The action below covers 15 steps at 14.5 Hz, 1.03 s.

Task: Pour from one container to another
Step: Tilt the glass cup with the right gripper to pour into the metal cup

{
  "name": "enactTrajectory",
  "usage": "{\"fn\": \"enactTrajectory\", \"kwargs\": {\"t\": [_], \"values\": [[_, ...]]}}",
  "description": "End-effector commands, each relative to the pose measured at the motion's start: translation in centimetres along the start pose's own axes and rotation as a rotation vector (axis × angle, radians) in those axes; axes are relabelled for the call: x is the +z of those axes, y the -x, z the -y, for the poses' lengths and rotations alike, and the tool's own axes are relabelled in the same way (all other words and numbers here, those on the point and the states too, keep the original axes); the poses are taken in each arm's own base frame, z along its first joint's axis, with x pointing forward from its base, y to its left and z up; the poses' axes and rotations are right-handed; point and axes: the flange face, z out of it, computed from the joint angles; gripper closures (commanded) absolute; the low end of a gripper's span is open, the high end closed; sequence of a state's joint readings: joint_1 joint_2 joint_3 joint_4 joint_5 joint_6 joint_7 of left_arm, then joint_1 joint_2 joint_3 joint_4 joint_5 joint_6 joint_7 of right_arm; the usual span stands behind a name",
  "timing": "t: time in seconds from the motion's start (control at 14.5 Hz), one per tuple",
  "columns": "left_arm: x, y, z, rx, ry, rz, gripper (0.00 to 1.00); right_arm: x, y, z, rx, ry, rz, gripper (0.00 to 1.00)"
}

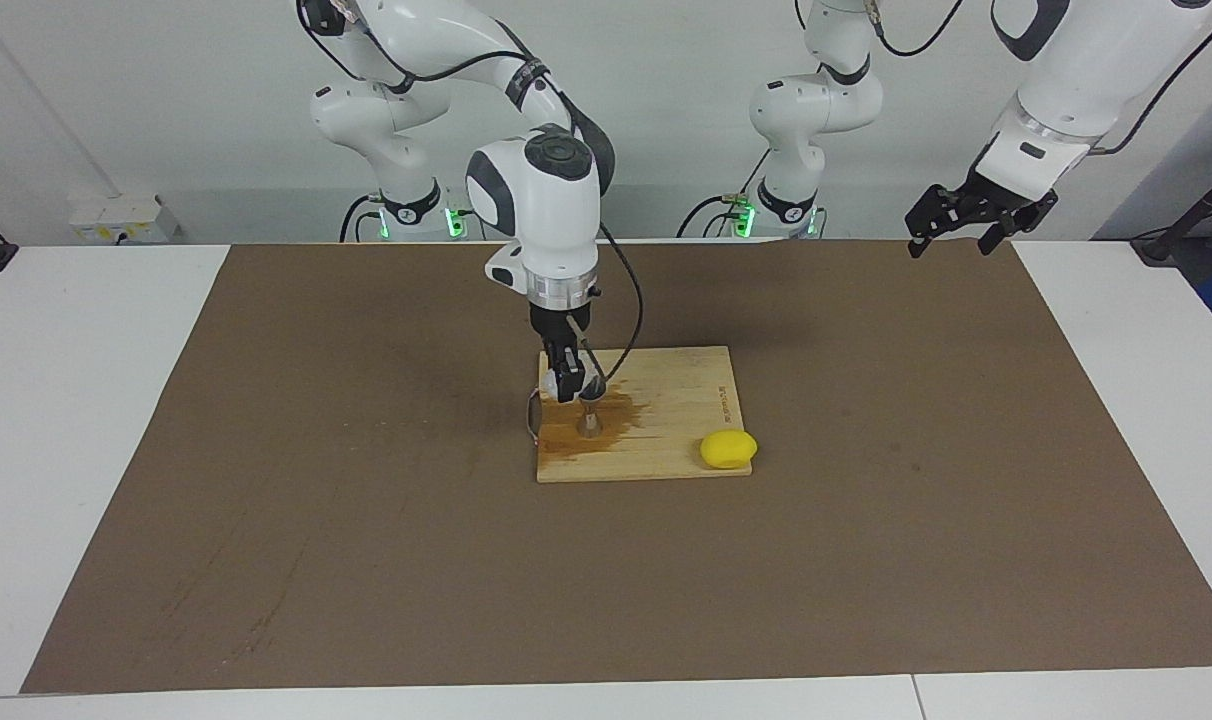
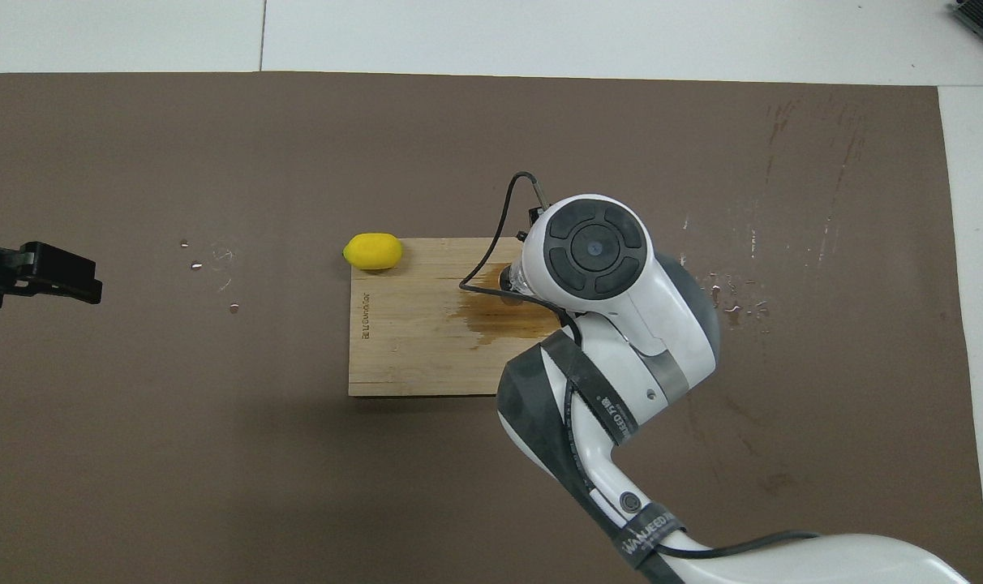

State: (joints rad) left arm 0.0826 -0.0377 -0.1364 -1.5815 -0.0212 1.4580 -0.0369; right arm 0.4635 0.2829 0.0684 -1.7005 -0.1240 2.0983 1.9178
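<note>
Holding the glass cup (image 1: 549, 383) pinched and tilted in my right claw (image 1: 566, 385), I see it over the steel jigger (image 1: 591, 420), which stands on the wet patch of the wooden board (image 1: 686, 400). My left claw (image 1: 976, 215) waits, spread, above the table's (image 1: 266, 450) edge.

Facing camera high across the table; overhead steeply down; both share the board (image 1: 666, 420).

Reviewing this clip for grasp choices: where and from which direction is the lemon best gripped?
Grip the lemon across its short middle, coming straight down. It lies on its side at the corner of the wooden board, its top unobstructed; the ends taper, so fingers would likely slip there.
</note>
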Motion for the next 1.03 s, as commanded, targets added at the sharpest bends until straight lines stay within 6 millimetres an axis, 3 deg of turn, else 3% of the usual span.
{"fn": "enactTrajectory", "kwargs": {"t": [0.0, 0.34, 0.48, 0.76, 0.96], "values": [[0.0, 0.5, -0.1, -0.009, 0.006, -0.007, 0.00, -0.5, -1.5, 0.3, 0.022, 0.009, 0.060, 1.00], [0.0, 0.5, -0.1, -0.009, 0.004, -0.007, 0.00, 0.2, -5.3, 1.1, 0.115, 0.038, 0.158, 1.00], [0.0, 0.5, 0.0, -0.010, 0.006, -0.007, 0.00, 0.7, -8.3, 1.7, 0.196, 0.043, 0.207, 1.00], [0.0, 0.5, -0.1, -0.009, 0.006, -0.007, 0.00, 2.8, -11.7, 0.9, 0.297, 0.054, 0.289, 1.00], [0.0, 0.5, 0.0, -0.010, 0.005, -0.007, 0.00, 3.9, -16.1, 0.4, 0.377, 0.056, 0.373, 1.00]]}}
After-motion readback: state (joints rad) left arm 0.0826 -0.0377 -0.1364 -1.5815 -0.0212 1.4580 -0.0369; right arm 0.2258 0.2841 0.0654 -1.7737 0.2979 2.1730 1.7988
